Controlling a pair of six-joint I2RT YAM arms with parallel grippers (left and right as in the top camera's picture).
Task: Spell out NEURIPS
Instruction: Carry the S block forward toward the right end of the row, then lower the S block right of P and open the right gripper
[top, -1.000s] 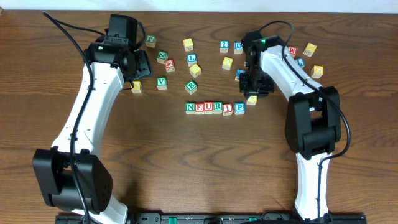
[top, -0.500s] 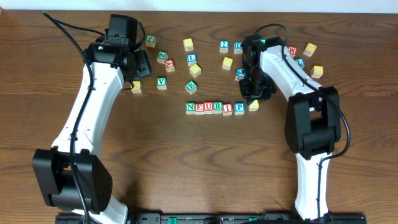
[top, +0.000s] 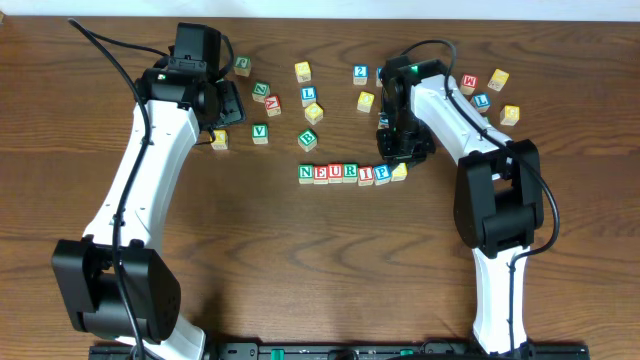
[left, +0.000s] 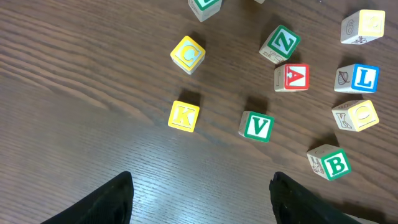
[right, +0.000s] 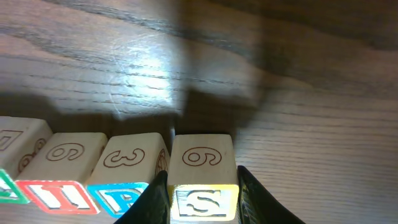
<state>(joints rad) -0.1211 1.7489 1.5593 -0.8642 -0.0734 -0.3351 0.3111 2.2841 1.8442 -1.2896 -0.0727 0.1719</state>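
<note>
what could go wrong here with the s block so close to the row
1. The right gripper grips the yellow-faced wooden S cube with one finger close beside the blue-lettered wooden P cube; opening may shove that cube and the row.
2. From overhead, the S cube looks turned against the row, so it may land crooked.

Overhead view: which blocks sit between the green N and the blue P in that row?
Four, in order: E cube, U cube, R cube, I cube, packed side by side between N cube and P cube, seen overhead.
</note>
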